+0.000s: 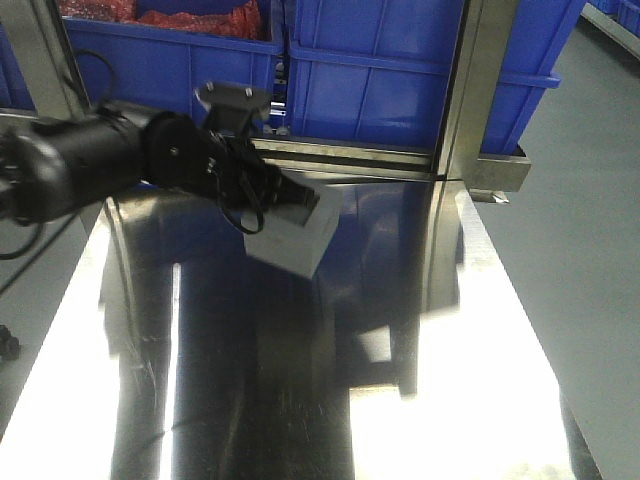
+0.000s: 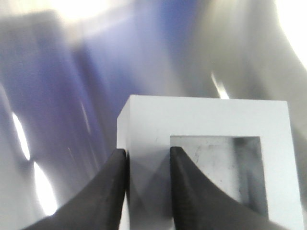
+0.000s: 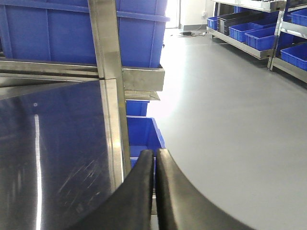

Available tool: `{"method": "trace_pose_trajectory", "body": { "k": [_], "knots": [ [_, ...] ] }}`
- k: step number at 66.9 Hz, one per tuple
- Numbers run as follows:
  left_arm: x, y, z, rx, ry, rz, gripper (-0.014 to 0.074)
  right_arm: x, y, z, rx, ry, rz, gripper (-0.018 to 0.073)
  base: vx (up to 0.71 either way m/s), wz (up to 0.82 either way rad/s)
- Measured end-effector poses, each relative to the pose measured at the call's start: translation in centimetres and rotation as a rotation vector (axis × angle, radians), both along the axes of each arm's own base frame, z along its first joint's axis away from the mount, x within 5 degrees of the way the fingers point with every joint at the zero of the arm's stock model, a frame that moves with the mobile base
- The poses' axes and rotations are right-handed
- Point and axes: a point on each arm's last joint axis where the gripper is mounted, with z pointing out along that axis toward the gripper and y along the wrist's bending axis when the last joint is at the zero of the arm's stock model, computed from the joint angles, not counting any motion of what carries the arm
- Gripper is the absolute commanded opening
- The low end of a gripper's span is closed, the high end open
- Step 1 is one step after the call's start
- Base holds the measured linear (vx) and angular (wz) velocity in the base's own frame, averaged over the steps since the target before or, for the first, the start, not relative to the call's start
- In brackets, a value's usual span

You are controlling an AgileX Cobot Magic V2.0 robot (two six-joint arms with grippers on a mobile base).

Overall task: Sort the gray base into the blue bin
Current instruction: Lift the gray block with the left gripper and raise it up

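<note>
The gray base [image 1: 300,245] tilts, recess facing up toward the blue bin [image 1: 400,90], wall pinched by left fingers [image 2: 108,191]; right fingers [image 3: 139,191] closed.

One gray base [image 1: 300,240], left tool [image 2: 147,153] and right tool [image 3: 154,153], one table [image 1: 250,400], two blue bins [image 1: 170,70] [image 1: 400,80] behind it.

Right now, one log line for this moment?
left end effector: shut on gray base wall | gray base: tilted | right end effector: shut, empty
</note>
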Motion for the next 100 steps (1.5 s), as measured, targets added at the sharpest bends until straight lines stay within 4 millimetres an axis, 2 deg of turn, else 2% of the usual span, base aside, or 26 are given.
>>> {"method": "trace_pose_trajectory", "body": {
  "k": [10, 18, 45, 64, 74, 83, 100],
  "knots": [
    [-3.6, 1.5, 3.8, -0.046, -0.164, -0.009, 0.0000, 0.0, 0.0, 0.0, 0.000, 0.000, 0.000, -0.0005, 0.00, 0.00],
    [-6.8, 3.2, 4.9, -0.079, -0.245, -0.006, 0.0000, 0.0, 0.0, 0.0, 0.000, 0.000, 0.000, -0.0005, 0.00, 0.00],
    [-18.7, 9.2, 5.1, -0.191, -0.482, 0.006, 0.0001, 0.0, 0.0, 0.0, 0.000, 0.000, 0.000, -0.0005, 0.00, 0.00],
    [-25.8, 12.7, 3.9, -0.272, -0.647, 0.013, 0.0001, 0.0, 0.0, 0.0, 0.000, 0.000, 0.000, -0.0005, 0.00, 0.00],
    [-28.4, 14.0, 3.5, -0.321, -0.745, 0.016, 0.0001, 0.0, 0.0, 0.0, 0.000, 0.000, 0.000, -0.0005, 0.00, 0.00],
    [-29.7, 14.7, 3.3, -0.344, -0.792, 0.017, 0.0002, 0.0, 0.0, 0.0, 0.000, 0.000, 0.000, -0.0005, 0.00, 0.00],
    [-30.0, 14.8, 3.3, -0.349, -0.801, 0.017, 0.0002, 0.0, 0.0, 0.0, 0.000, 0.000, 0.000, -0.0005, 0.00, 0.00]
  ]
}}
